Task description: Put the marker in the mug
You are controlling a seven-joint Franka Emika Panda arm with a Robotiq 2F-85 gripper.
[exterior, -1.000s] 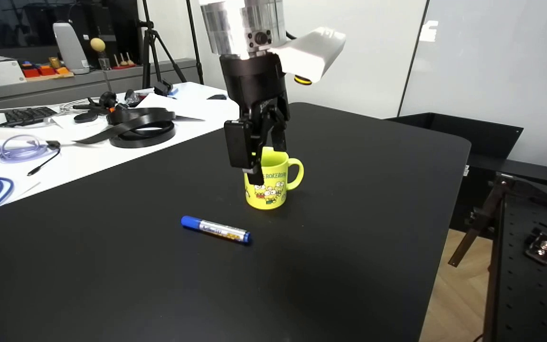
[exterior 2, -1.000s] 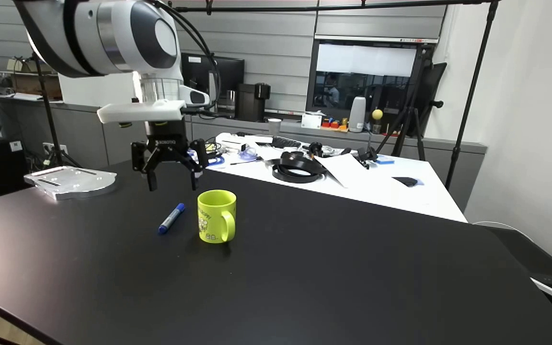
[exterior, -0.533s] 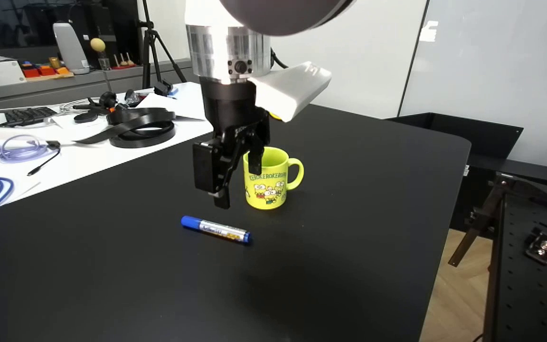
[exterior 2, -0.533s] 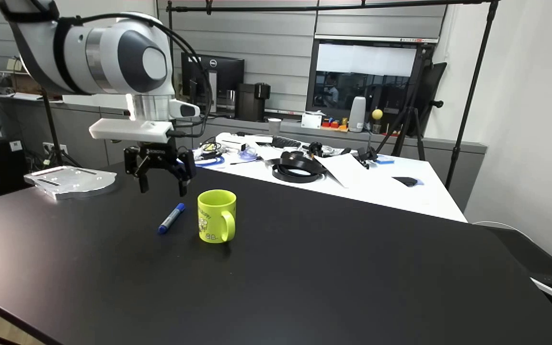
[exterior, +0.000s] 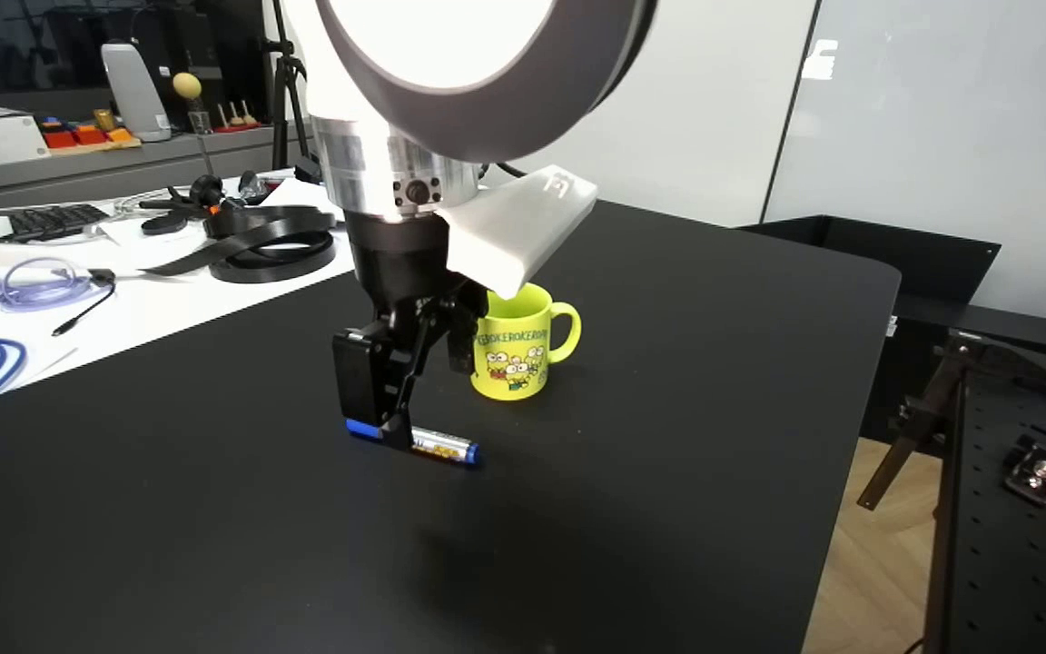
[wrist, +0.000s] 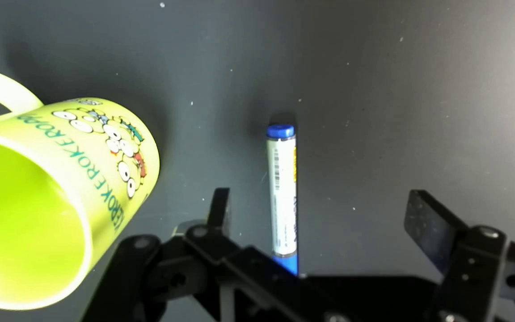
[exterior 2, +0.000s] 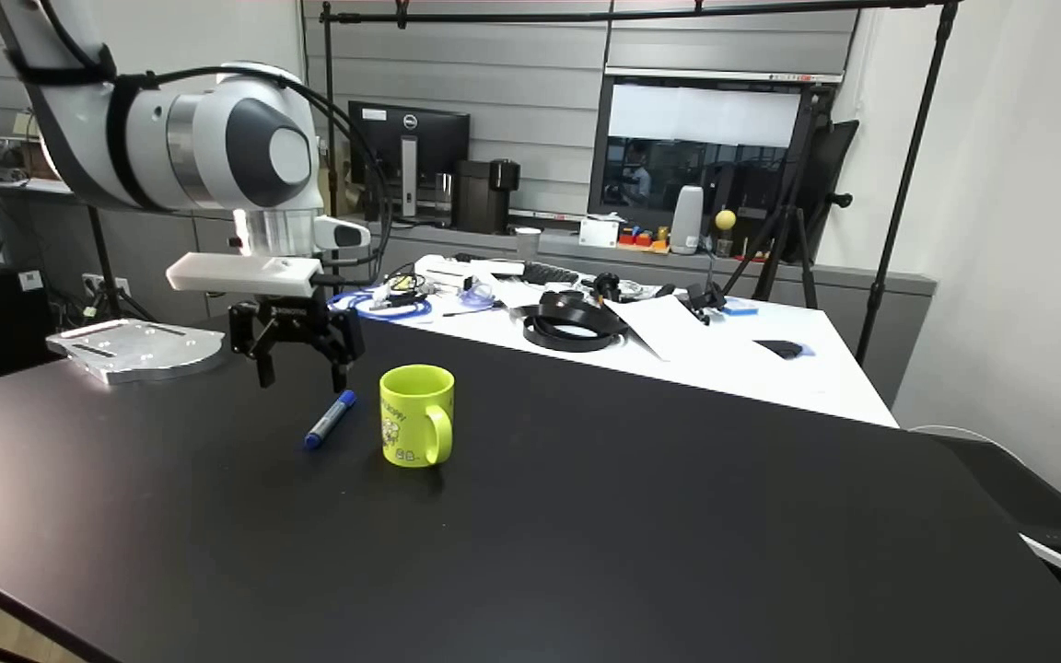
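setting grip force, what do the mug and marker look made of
The mug: probably glazed ceramic, smooth with a soft sheen and a rounded rim; plastic isn't ruled out.
The marker: likely plastic at its smooth blue ends; the pale printed barrel looks lightly shiny, perhaps plastic or metal.

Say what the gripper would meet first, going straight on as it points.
Probably the dark tabletop: the open gripper points down and its fingertips look set to straddle the marker, though depth is unclear.
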